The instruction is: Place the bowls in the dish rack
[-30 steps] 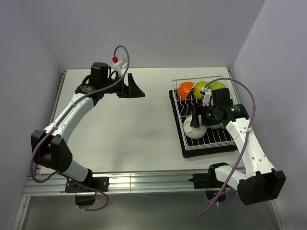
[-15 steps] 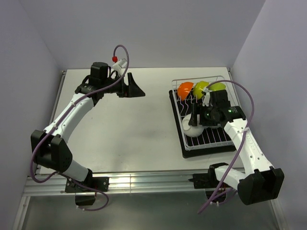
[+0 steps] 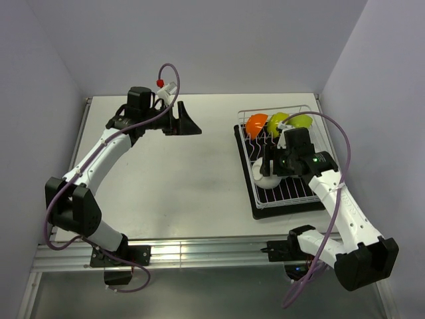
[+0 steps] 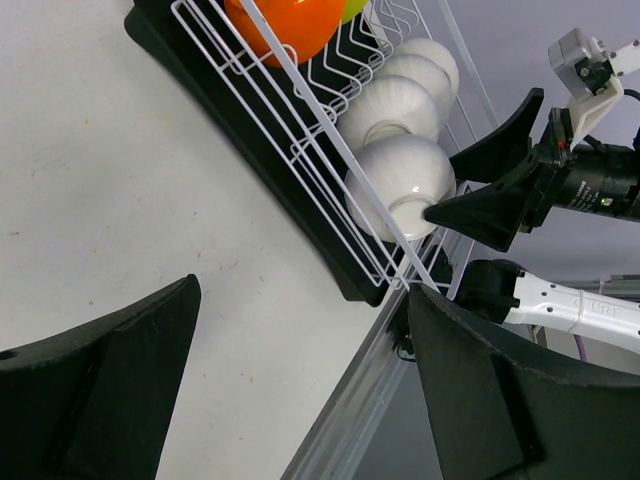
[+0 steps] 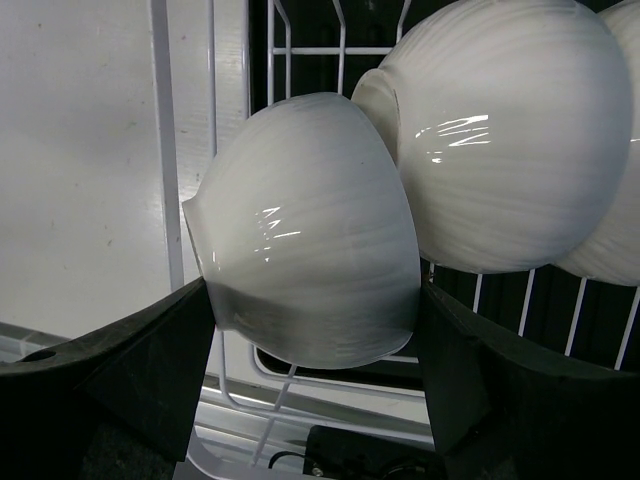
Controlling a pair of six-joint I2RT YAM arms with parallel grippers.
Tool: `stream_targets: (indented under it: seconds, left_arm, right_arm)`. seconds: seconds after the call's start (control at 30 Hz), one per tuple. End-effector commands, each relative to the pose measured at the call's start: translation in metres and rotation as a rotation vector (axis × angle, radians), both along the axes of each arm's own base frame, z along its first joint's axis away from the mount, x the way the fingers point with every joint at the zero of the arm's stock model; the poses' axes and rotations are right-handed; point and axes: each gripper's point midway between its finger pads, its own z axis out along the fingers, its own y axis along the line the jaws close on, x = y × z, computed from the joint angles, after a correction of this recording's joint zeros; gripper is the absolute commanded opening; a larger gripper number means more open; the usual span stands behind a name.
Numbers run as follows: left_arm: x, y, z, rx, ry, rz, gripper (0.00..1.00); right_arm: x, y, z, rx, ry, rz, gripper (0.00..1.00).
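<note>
The right gripper [image 3: 268,166] reaches down into the near-left part of the dish rack [image 3: 302,193], which sits on a black tray [image 3: 255,203] at the right side of the table [image 3: 179,179]. Its 2 fingers [image 5: 140,380] press on opposite sides of a white bowl [image 5: 310,230], clamping it around its lower half. The held bowl is tipped on edge with its rounded outside toward the wrist camera, and it sits among the rack's white wires at the near end of a row. Whether it already rests on the wires cannot be told from these views.

Just behind it, 3 more white bowls [image 5: 500,140] stand on edge in the same row, the nearest of them touching or nearly touching the held bowl.

At the far end of the rack, 3 coloured bowls stand side by side: an orange bowl [image 3: 256,124] on the left, then 2 lime green bowls [image 3: 277,121] to its right.

The left gripper [image 3: 188,121] hangs above the far middle of the table, well apart from the rack, with its fingers spread wide and nothing between them.
</note>
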Motion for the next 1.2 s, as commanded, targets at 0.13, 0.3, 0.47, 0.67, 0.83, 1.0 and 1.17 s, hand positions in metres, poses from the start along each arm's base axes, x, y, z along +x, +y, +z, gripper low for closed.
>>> stream_targets:
  seconds: [0.13,0.3,0.47,0.67,0.83,1.0,1.17]
  left_arm:
    - [0.002,-0.004,0.012,-0.029,-0.030,-0.016,0.90]
    - [0.001,-0.004,0.012,-0.032,-0.029,-0.020,0.90]
    - [0.001,-0.003,0.013,-0.033,-0.031,-0.021,0.90]
    - [0.001,-0.003,0.011,-0.035,-0.024,-0.021,0.90]
    - [0.001,-0.002,0.012,-0.035,-0.024,-0.021,0.91]
    - [0.001,-0.002,0.012,-0.034,-0.027,-0.019,0.91]
    - [0.000,-0.001,0.011,-0.032,-0.024,-0.018,0.91]
  right_arm:
    - [0.014,0.017,0.015,0.048,-0.100,0.046,0.00]
    - [0.013,0.024,0.009,0.070,-0.074,0.074,0.13]
    - [0.016,0.023,0.008,0.058,-0.066,0.069,0.37]
    - [0.017,0.023,0.006,0.053,-0.060,0.066,0.61]
    - [0.018,0.021,0.003,0.041,-0.047,0.061,0.84]
    - [0.018,0.021,0.001,0.042,-0.039,0.056,0.99]
    - [0.018,0.021,0.005,0.040,-0.048,0.060,1.00]
